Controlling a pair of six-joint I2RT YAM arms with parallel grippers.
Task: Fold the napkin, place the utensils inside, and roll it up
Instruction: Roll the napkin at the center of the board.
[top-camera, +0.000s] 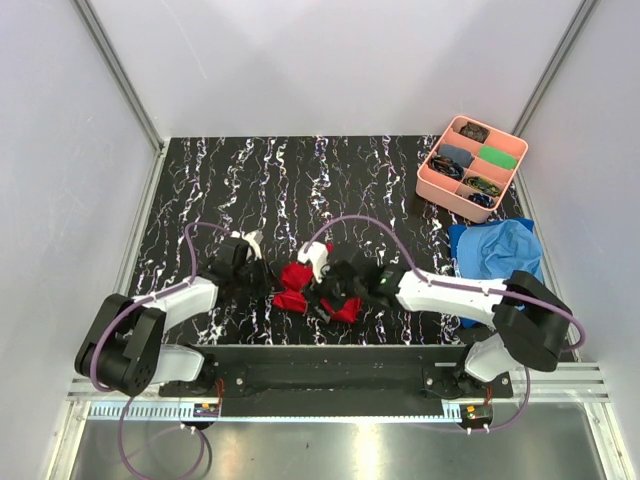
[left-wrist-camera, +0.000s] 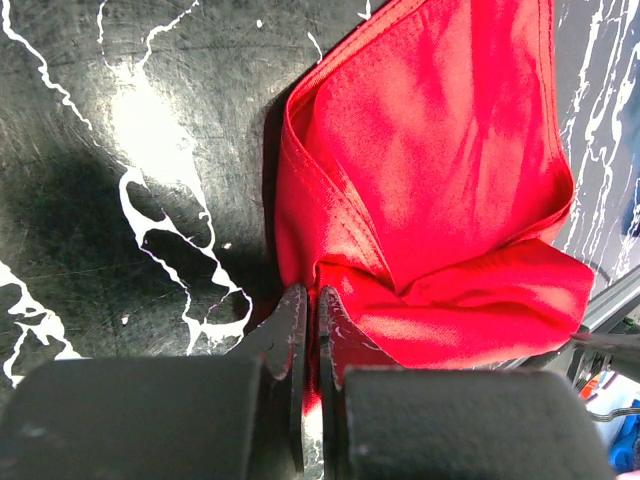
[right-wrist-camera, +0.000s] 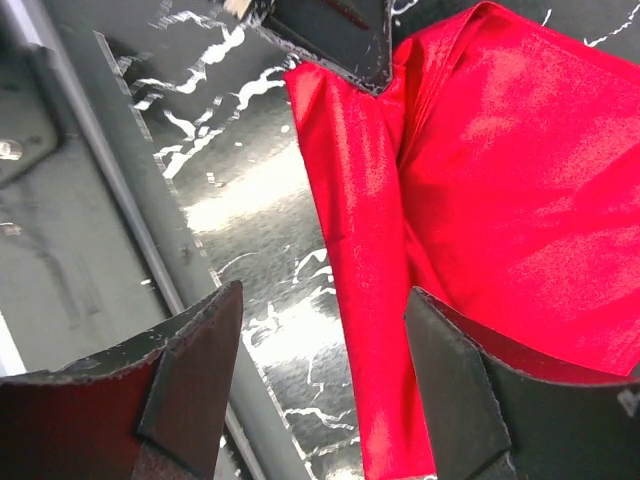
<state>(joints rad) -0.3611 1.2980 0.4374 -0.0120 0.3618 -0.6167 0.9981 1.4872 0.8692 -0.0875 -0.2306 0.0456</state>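
Note:
The red napkin (top-camera: 295, 277) lies bunched in folds near the table's front edge, between my two grippers. In the left wrist view the napkin (left-wrist-camera: 440, 170) fills the right half, and my left gripper (left-wrist-camera: 308, 296) is shut on its near folded edge, with red cloth showing between the jaws. My right gripper (right-wrist-camera: 322, 305) stands open low over the table, and a long folded edge of the napkin (right-wrist-camera: 500, 180) runs between its fingers (right-wrist-camera: 205, 330) without being pinched. From above, the left gripper (top-camera: 270, 284) and right gripper (top-camera: 338, 297) flank the cloth. The utensils are out of view.
A pink tray (top-camera: 432, 180) with small dark and green items stands at the back right. A blue cloth (top-camera: 495, 250) lies in front of it, beside the right arm. The table's metal front rail (right-wrist-camera: 110, 190) runs close to the right gripper.

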